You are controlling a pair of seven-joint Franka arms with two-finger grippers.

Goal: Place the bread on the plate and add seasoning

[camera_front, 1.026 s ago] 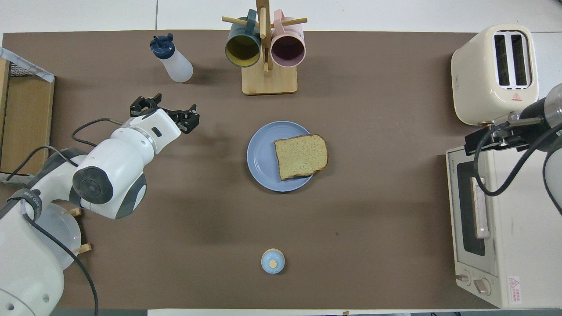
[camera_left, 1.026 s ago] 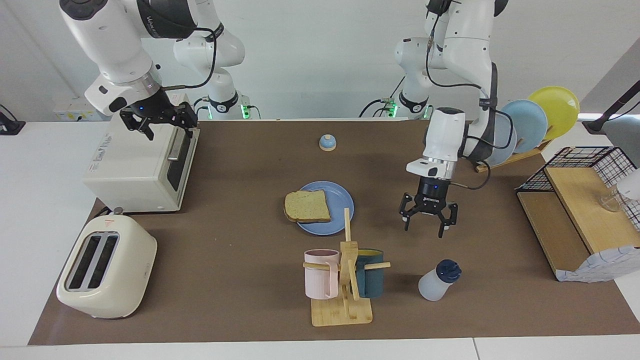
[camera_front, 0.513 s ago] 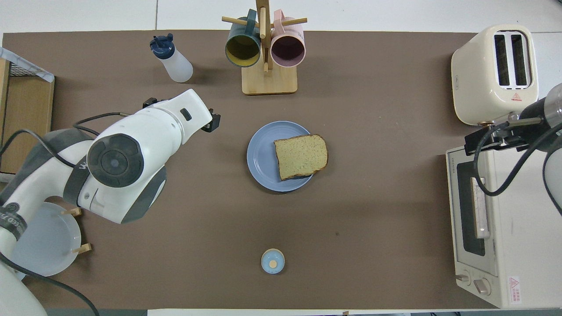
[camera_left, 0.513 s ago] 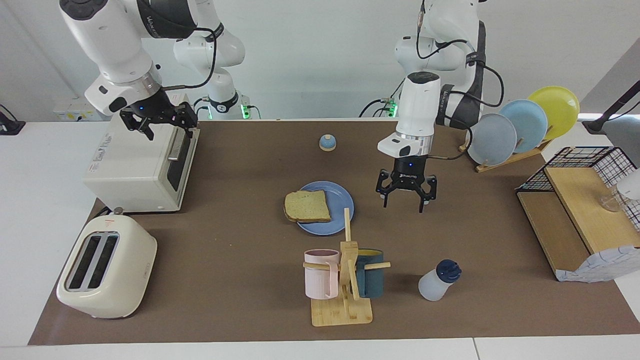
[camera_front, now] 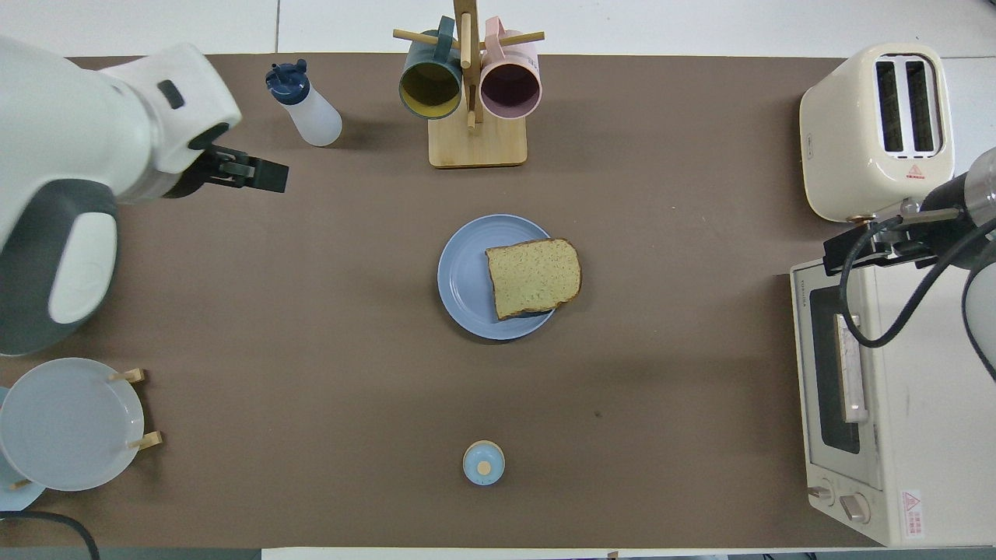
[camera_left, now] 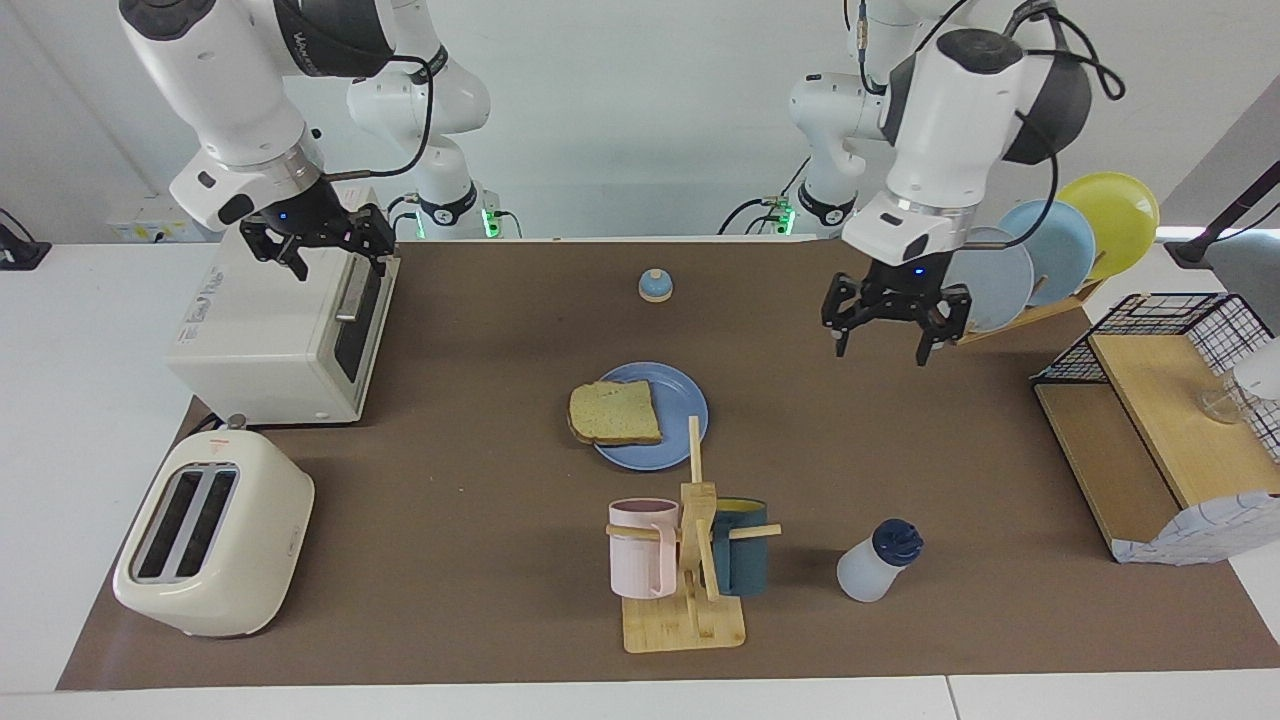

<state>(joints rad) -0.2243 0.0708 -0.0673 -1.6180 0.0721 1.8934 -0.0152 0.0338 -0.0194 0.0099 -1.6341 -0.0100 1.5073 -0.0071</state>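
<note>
Bread (camera_left: 614, 412): a slice of tan toast with a darker crust, laid flat on the plate, overhanging the rim on the side toward the right arm's end of the tabletop.
Plate (camera_left: 682, 398): round, flat, medium blue; set near the middle of the tabletop.
Seasoning (camera_left: 878, 560): translucent whitish bottle with a dark navy cap, upright; placed near the edge farthest from the robots, toward the left arm's end, untouched.
Left gripper (camera_left: 882, 328): held up in the air over bare tabletop, between the plate and the wire shelf; jaws spread, nothing held.
Right gripper (camera_left: 334, 247): held over the top front edge of the toaster oven; jaws spread, nothing held.
Toaster oven (camera_left: 280, 325): white, at the right arm's end, near the corner closest to the robots.
Toaster (camera_left: 213, 532): cream, two slots, at the right arm's end, near the corner farthest from the robots.
Mug stand (camera_left: 688, 575): wooden, near the edge farthest from the robots, carrying a pink mug (camera_left: 641, 547) and a dark teal mug (camera_left: 744, 546).
Bell (camera_left: 655, 285): blue dome, near the robots' edge.
Plate rack (camera_left: 1040, 312): wooden, at the left arm's end, plates standing upright in it.
Wire shelf (camera_left: 1160, 420): at the left arm's end.
</note>
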